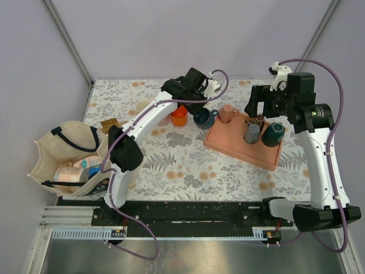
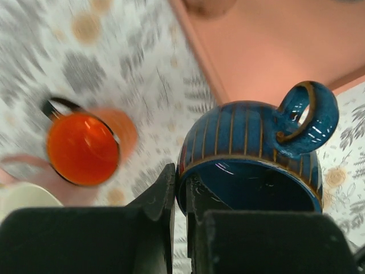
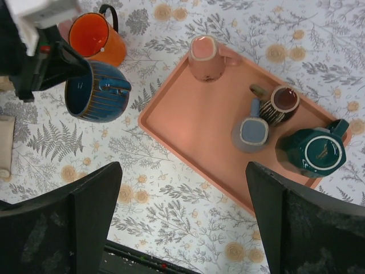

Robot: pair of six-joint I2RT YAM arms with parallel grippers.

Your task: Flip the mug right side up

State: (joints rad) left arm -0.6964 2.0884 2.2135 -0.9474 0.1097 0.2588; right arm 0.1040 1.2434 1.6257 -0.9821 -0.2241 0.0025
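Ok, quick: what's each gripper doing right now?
Left gripper: closed on the rim of the blue mug.
Right gripper: open, holding nothing.

Blue mug (image 2: 251, 137) partly hidden, probably pink mug (image 2: 208, 4) cropped

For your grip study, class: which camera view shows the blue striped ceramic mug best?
The left wrist view: the blue striped ceramic mug fills it, its rim pinched in the left hand. Right wrist shows it whole but smaller; top external, only tiny.
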